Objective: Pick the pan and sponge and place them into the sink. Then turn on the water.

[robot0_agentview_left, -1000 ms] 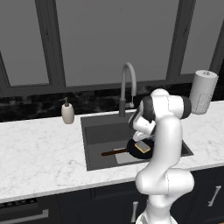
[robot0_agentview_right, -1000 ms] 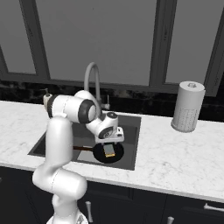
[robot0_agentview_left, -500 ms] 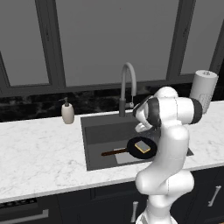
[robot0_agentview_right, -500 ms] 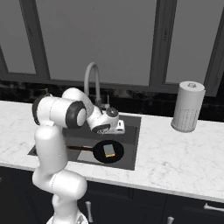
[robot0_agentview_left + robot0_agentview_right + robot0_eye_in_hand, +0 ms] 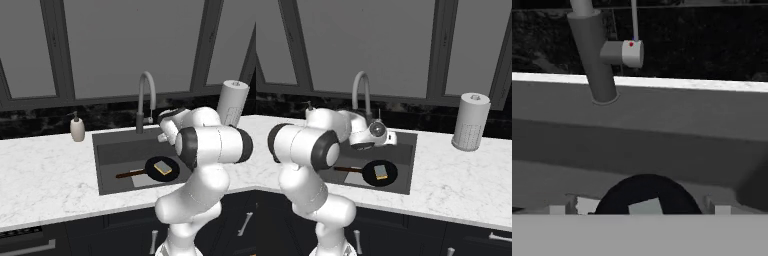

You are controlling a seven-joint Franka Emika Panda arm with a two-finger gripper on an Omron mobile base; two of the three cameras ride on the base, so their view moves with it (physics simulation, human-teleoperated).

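Jaws of mine stand wide apart and hold nothing; my gripper [image 5: 387, 138] hangs over the sink, just in front of the faucet and above the pan.

Around everything runs the white marbled bench [image 5: 45, 175], with dark window panes behind it and a black splashback under them. Set into the bench is the sink [image 5: 112, 152], a dark grey rectangular basin with a lighter patch on its floor. My white arm [image 5: 200, 170] rises at the near edge of the bench and bends over the basin.

Behind the sink stands the faucet [image 5: 145, 100], a tall grey gooseneck; in the hand view its thick post [image 5: 592, 55] is close ahead, with a short side lever knob [image 5: 624, 53] sticking out from it.

To the right on the bench is a paper towel roll [image 5: 470, 121], upright.

On the sink floor lies the pan [image 5: 161, 169], round and black, its long reddish-brown handle pointing left.

At the left of the sink stands a small beige soap dispenser [image 5: 77, 128].

Resting inside the pan is the sponge [image 5: 163, 167], grey side up.
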